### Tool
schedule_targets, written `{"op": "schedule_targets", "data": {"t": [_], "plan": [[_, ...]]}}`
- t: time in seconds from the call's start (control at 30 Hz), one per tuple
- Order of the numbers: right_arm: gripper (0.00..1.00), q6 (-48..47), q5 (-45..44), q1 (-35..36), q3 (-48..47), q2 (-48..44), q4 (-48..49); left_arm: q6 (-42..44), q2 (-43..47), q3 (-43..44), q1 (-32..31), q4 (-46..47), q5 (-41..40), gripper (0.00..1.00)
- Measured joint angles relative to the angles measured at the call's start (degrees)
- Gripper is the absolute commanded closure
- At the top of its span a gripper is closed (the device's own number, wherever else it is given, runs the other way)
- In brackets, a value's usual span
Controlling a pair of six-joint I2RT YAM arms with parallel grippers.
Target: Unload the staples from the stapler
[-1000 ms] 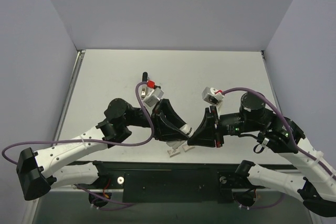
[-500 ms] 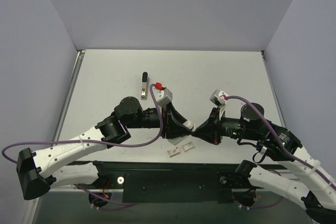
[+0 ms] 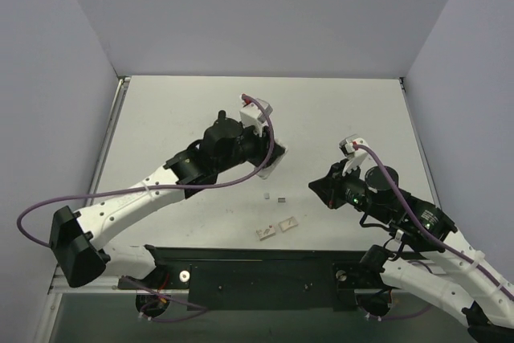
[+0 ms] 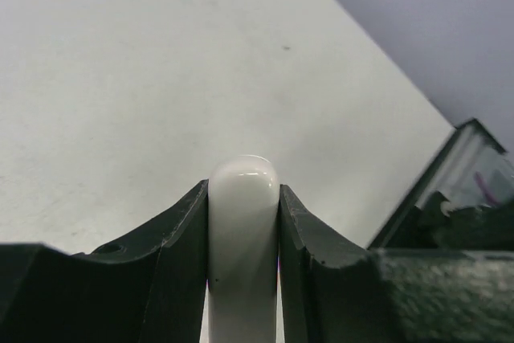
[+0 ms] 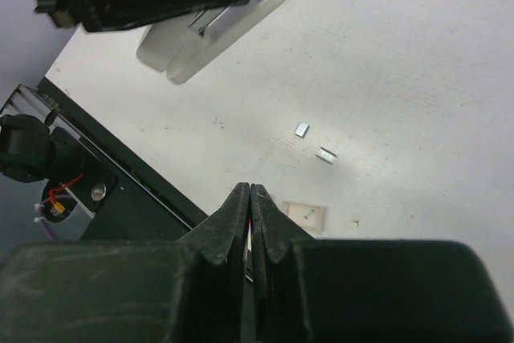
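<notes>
My left gripper (image 3: 268,157) is shut on the white plastic bar of the stapler (image 3: 276,164), held above the middle of the table. In the left wrist view the bar's rounded end (image 4: 243,198) sits tight between both fingers. The right wrist view shows the stapler (image 5: 215,28) at upper left, under the left gripper's black body. The staples (image 3: 281,198), a tiny grey strip, lie on the table (image 3: 337,110) below it, and appear again in the right wrist view (image 5: 326,155) beside a smaller silvery bit (image 5: 302,128). My right gripper (image 3: 314,186) (image 5: 250,190) is shut and empty, right of the staples.
Two small white tiles (image 3: 265,231) (image 3: 287,223) lie near the table's front edge, one of them (image 5: 305,214) just past my right fingertips. The black base rail (image 3: 257,275) runs along the front. Grey walls close in the table at the back and sides.
The left arm has come down and swung toward the back with the stapler in its grip. The right gripper has drawn back to the right. The staples now lie uncovered on the table.
</notes>
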State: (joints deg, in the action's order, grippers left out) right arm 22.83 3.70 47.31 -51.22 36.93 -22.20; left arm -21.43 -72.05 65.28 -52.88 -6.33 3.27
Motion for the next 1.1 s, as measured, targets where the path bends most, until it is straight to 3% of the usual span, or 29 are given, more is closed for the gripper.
{"op": "schedule_targets", "data": {"t": [0.4,0.57,1.1], "plan": [[1.00,2.23,-1.97,0.00,3.82,0.94,0.42,4.37,-21.99,11.78,5.90,-5.31,-22.99,1.00],[1.00,3.04,-1.88,0.00,5.97,1.99,1.79,5.99,-29.75,16.39,7.50,-5.29,-28.63,1.00],[1.00,3.02,-0.44,-0.02,7.56,7.15,5.22,4.63,-50.86,26.84,19.02,-5.99,-26.95,1.00]]}}
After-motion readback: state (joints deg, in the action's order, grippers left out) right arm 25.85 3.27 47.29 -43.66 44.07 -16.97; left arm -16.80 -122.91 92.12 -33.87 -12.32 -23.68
